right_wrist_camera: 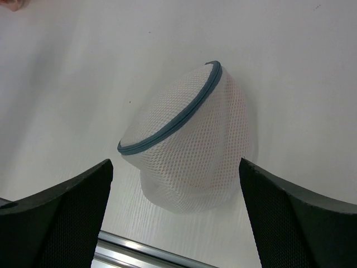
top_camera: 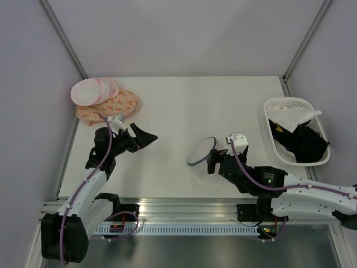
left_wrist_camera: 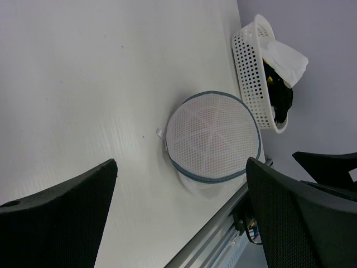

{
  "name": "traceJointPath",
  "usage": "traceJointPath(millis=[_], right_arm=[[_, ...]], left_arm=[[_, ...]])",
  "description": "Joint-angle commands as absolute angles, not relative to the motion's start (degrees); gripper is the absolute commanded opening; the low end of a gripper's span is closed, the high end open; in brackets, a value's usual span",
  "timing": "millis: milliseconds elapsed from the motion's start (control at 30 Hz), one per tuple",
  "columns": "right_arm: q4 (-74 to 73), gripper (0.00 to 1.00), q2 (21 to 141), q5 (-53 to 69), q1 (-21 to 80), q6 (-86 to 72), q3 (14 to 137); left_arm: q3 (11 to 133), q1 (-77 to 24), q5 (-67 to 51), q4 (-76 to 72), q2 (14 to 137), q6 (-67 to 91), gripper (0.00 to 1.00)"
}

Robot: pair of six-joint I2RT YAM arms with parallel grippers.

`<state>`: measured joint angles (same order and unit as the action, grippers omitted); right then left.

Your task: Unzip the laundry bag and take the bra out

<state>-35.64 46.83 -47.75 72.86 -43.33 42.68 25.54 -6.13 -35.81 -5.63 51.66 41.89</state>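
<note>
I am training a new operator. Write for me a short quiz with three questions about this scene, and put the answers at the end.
1. Which claw is nearer the bag: the left claw or the right claw?
2. True or false: both claws are shut.
3. The basket stands: A) at the right edge of the table; B) beside the left arm's base; C) between the two arms.

Key: 1. The right claw. 2. False, both are open. 3. A.
</note>
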Motion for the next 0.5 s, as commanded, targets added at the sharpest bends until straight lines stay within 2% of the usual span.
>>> traceJointPath(millis=[0,300,467], right_arm=[[-33.9,0.98,46.7,-48.0,72.9,-44.2,44.3],[-30.5,0.98,51.1,-46.5,72.8,-44.6,44.7],[-26.6,0.98,61.0,-40.3,68.8,-45.8,47.9]], left_arm=[[24.4,-6.2,-35.3,-5.9,49.5,40.0,1.00],[24.0,-6.2,-38.8,-6.8,48.9,39.9,1.00],[22.1,-6.2,-39.5,-8.1,48.2,41.0,1.00]])
